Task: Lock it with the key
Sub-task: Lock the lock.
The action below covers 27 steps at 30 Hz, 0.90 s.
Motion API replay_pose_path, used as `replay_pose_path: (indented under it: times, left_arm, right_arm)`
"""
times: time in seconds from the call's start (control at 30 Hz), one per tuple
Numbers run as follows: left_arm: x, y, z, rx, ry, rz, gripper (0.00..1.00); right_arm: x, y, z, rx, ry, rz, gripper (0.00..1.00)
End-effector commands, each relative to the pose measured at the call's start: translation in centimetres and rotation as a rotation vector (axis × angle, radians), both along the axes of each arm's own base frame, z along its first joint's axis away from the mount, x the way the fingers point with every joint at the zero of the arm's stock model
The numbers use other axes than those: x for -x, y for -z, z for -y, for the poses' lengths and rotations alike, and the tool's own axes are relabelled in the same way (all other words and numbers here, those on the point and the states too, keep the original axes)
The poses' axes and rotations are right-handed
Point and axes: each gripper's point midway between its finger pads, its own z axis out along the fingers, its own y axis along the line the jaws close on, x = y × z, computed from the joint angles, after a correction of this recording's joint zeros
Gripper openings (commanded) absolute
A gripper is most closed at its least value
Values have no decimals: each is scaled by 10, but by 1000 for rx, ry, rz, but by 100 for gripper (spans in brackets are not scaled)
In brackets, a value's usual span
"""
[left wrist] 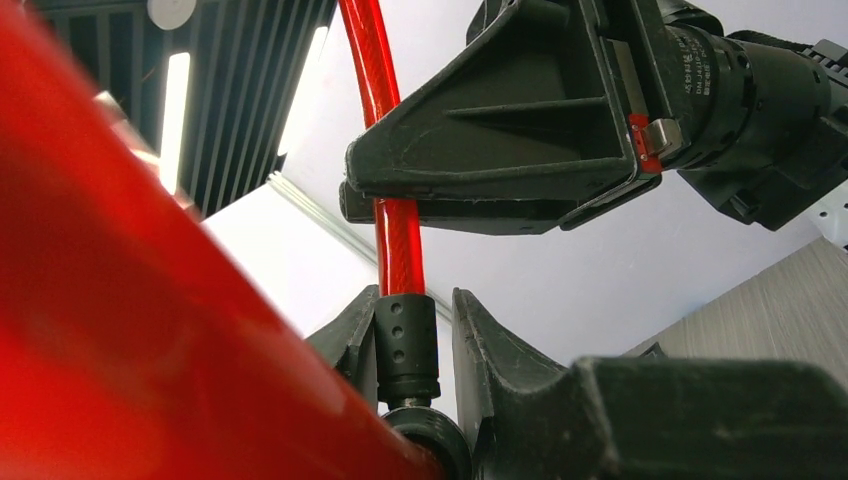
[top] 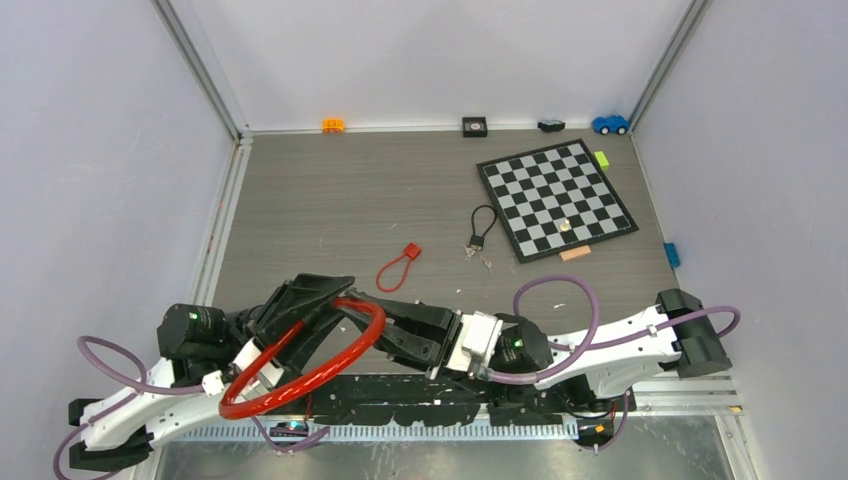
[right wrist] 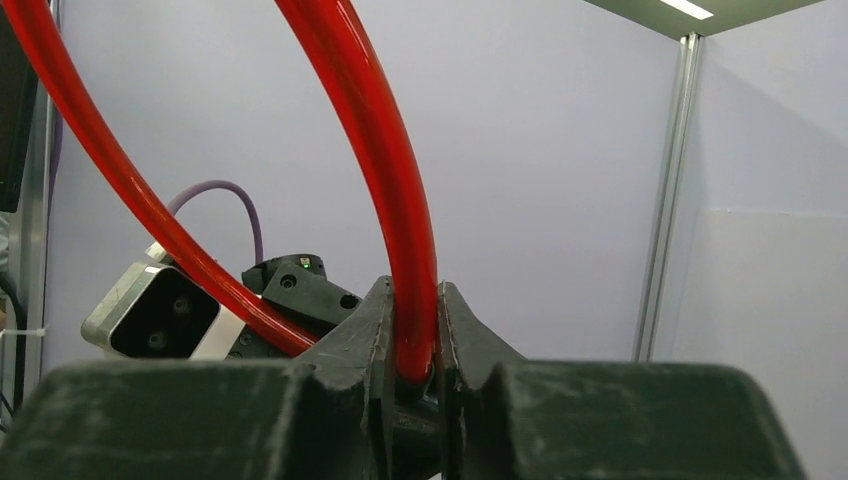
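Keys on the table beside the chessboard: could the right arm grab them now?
Probably not. The right arm has its jaws clamped on the red cable lock, so it must let go first; the table toward the keys looks free.

cable lock (top: 330, 372): between the fingers of both grippers, above the arms at the near edge of the table (top: 320, 200).
left gripper (left wrist: 407, 345): fingers flank the lock's end sleeve; the loop runs on beyond them.
right gripper (right wrist: 413, 345): just right of the left gripper, facing it, fingers either side of the loop.
tagged loop (top: 397, 268): on the table, just beyond both grippers.
keys (top: 479, 250): beyond the right gripper, right of the tagged loop.
board (top: 555, 200): farther out than the keys, near them, to their right.
small piece (top: 565, 226): on the board, towards its near corner.
flat block (top: 574, 254): just beside the board's near edge.
toy car (top: 333, 125): at the far wall, well beyond the left gripper.
second toy car (top: 610, 124): far right corner, well beyond the right gripper.
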Motion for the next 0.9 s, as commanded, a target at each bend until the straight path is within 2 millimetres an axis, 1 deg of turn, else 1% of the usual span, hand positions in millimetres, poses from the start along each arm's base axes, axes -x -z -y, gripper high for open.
replay_pose_path:
  times: [0.0, 0.13, 0.33, 0.47, 0.57, 0.7, 0.87]
  left_arm:
    - [14, -28, -11, 84, 46, 51, 0]
    - [15, -30, -11, 93, 51, 52, 0]
    - [16, -32, -13, 104, 61, 43, 0]
    - [13, -35, -16, 128, 65, -12, 0]
    - [3, -41, -23, 173, 55, -117, 0]
    - [-14, -50, -35, 261, 38, -292, 0]
    - [-20, -48, -38, 323, 45, -342, 0]
  right_arm:
    - [-21, 57, -31, 184, 78, -104, 1]
    - [-28, 79, -41, 202, 94, -143, 1]
    - [-35, 102, -56, 242, 87, -183, 1]
    - [-36, 108, -60, 278, 93, -176, 1]
    - [-37, 105, -55, 276, 106, -168, 2]
    - [-37, 98, -47, 281, 115, -145, 16]
    - [-34, 91, -38, 280, 100, -117, 30]
